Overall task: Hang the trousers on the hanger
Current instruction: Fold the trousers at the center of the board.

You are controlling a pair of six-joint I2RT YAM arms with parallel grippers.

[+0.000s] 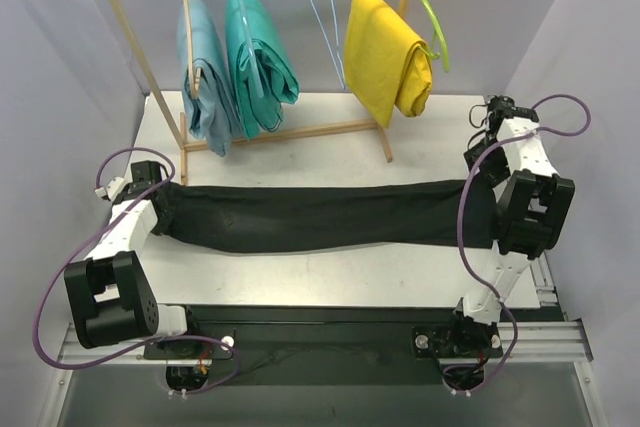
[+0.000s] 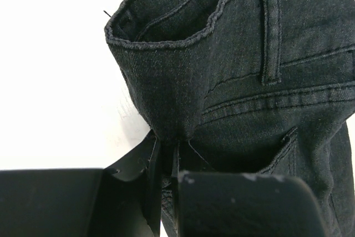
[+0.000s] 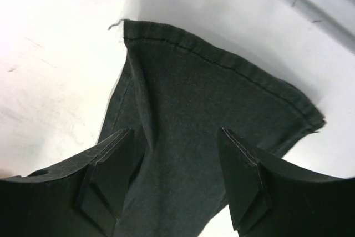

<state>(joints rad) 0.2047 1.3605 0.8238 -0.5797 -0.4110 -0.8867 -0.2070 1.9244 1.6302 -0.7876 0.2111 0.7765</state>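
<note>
Currently, at the left edge of the desk (image 1: 330, 272), the left gripper (image 2: 166, 156) pinches the waistband of the trousers (image 1: 320, 215), which span the desk to its right edge, where the right gripper (image 3: 176, 134) straddles the hem, jaws spread. The hanger (image 1: 325, 17) hangs above the far edge.

In the left wrist view the trousers (image 2: 249, 81) run off the top and right edges, and the pinched cloth sinks out of sight between the left fingers (image 2: 136, 173). In the right wrist view the leg runs off the bottom between the right fingers (image 3: 111, 176), and the table (image 3: 50, 54) is glared white. From above, both pairs of fingers are hidden, and the top edge cuts the blue hanger (image 1: 322, 17) at its hook
</note>
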